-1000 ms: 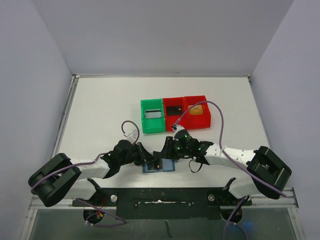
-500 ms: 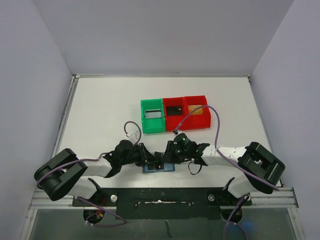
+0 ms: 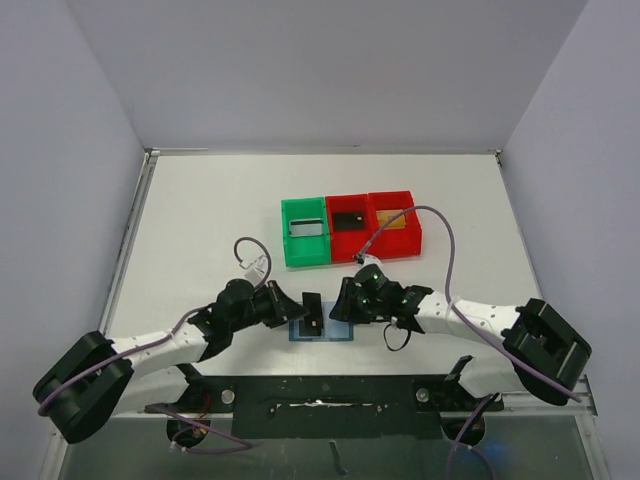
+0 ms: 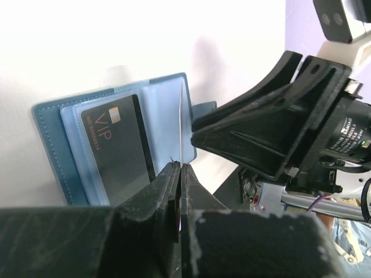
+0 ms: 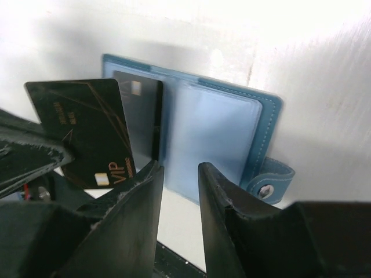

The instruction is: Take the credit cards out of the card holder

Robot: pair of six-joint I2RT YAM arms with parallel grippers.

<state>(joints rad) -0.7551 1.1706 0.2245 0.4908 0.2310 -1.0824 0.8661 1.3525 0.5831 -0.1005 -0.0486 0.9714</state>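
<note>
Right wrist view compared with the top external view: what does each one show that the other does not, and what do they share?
Only the right wrist view: gold VIP print on the lifted card, the empty clear sleeve, the snap tab. Only the top external view: the green bin, two red bins. Both: the open card holder on the table, the lifted card pinched in the left end effector.

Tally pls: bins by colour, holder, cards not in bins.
green bin: 1
red bins: 2
holder: 1
cards: 2, one in left gripper, one in holder
total: 6
</note>
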